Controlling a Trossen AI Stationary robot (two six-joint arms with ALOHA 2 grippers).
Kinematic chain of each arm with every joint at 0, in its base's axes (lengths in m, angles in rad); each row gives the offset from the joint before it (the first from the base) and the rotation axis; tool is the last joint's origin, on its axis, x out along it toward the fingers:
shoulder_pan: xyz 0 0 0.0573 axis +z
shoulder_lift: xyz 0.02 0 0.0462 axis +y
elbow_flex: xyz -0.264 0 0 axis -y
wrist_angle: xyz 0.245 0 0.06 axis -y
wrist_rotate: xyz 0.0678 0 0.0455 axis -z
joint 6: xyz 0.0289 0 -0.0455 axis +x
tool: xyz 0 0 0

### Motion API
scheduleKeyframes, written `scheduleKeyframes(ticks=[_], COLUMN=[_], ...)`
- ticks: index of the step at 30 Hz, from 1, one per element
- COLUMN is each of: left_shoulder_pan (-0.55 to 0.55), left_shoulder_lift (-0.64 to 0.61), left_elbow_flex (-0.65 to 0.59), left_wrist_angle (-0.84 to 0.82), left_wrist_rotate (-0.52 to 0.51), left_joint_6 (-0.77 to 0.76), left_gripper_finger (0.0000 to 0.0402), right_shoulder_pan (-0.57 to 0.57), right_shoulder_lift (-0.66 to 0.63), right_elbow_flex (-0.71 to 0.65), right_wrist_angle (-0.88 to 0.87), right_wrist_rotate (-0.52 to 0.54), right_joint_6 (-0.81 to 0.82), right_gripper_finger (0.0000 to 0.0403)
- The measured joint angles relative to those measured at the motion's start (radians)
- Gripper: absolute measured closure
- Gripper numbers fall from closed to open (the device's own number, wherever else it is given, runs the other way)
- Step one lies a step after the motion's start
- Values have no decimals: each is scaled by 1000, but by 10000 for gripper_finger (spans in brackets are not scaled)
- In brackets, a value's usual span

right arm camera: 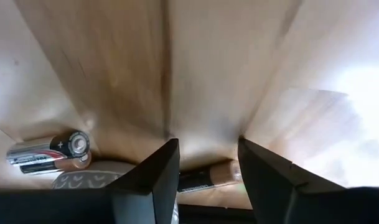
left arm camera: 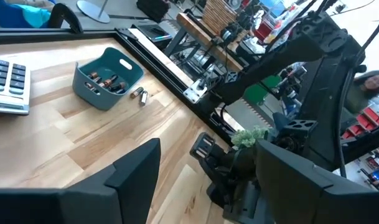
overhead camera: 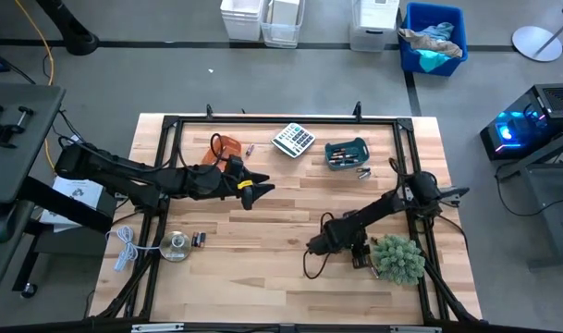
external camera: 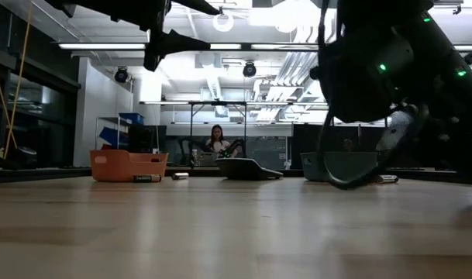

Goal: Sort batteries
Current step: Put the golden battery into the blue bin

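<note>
1. Wooden planks form the table (overhead camera: 263, 259), and both dark arms reach in over it from opposite sides.
2. The left arm stretches level from nine o'clock toward the centre, held high above the wood; the left gripper (overhead camera: 255, 190) hovers with its fingers (left arm camera: 136, 165) spread wide and nothing between them.
3. The right arm slants down from three o'clock toward five o'clock, its wrist bent low so the right gripper (overhead camera: 315, 246) sits close to the wood, beside a green plant (overhead camera: 398, 259).
4. Its jaws stand partly apart; a battery (right arm camera: 205, 177) lies just beyond the fingertips, and whether they touch it cannot be told.
5. Two more batteries (right arm camera: 49, 151) lie side by side near it.
6. Other batteries fill the teal bin (overhead camera: 346, 154) at one o'clock, with a few loose ones (overhead camera: 362, 172) just beside it.
7. An orange bin (overhead camera: 227, 145) sits at eleven o'clock, and a calculator (overhead camera: 293, 140) at twelve.
</note>
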Motion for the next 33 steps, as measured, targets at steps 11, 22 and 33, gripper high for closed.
scheduleKeyframes(ticks=[11,22,33], left_shoulder_pan=[2,3,3], left_shoulder_lift=[0,0,0], left_elbow_flex=[0,0,0], left_wrist_angle=[-4,-5,-8], left_wrist_rotate=[35,90,98], left_joint_6=[31,55,63], left_gripper_finger=[156,156,156], right_shoulder_pan=[-176,-179,-156], right_shoulder_lift=[-252,-303,-277], right_elbow_flex=[-186,-354,-354], right_wrist_angle=[-10,170,224], right_wrist_rotate=[-158,-289,-197], right_joint_6=[265,410,509], right_gripper_finger=[242,242,242])
